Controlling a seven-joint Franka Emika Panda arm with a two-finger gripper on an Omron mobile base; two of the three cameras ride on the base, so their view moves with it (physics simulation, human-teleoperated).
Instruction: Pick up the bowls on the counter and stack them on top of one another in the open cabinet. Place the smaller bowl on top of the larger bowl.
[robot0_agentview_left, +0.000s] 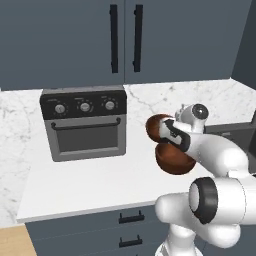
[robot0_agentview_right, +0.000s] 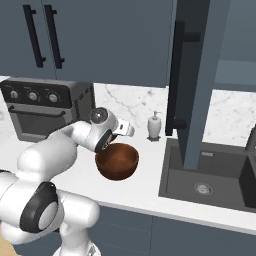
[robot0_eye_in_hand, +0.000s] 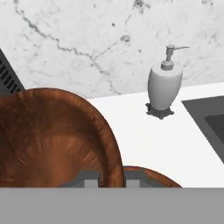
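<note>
My gripper (robot0_eye_in_hand: 109, 180) is shut on the rim of the smaller bowl (robot0_eye_in_hand: 52, 140), a reddish-brown wooden bowl held tilted on its side, with a fingertip on each side of the rim. In the left base view the smaller bowl (robot0_agentview_left: 156, 126) hangs in the gripper (robot0_agentview_left: 164, 132) just above the larger bowl (robot0_agentview_left: 172, 161). That larger bowl (robot0_agentview_right: 117, 160) rests on the white marble counter (robot0_agentview_left: 85, 182), and my forearm hides part of it. The open cabinet's door (robot0_agentview_right: 195, 75) with its long black handle swings out at the upper right, well above the hand (robot0_agentview_right: 114, 134).
A grey toaster oven (robot0_agentview_left: 85, 125) stands on the counter to the left. A white soap dispenser (robot0_eye_in_hand: 164, 87) sits by the backsplash beside the dark sink (robot0_agentview_right: 210, 175). The double-door cabinet (robot0_agentview_left: 125, 40) hangs above the oven.
</note>
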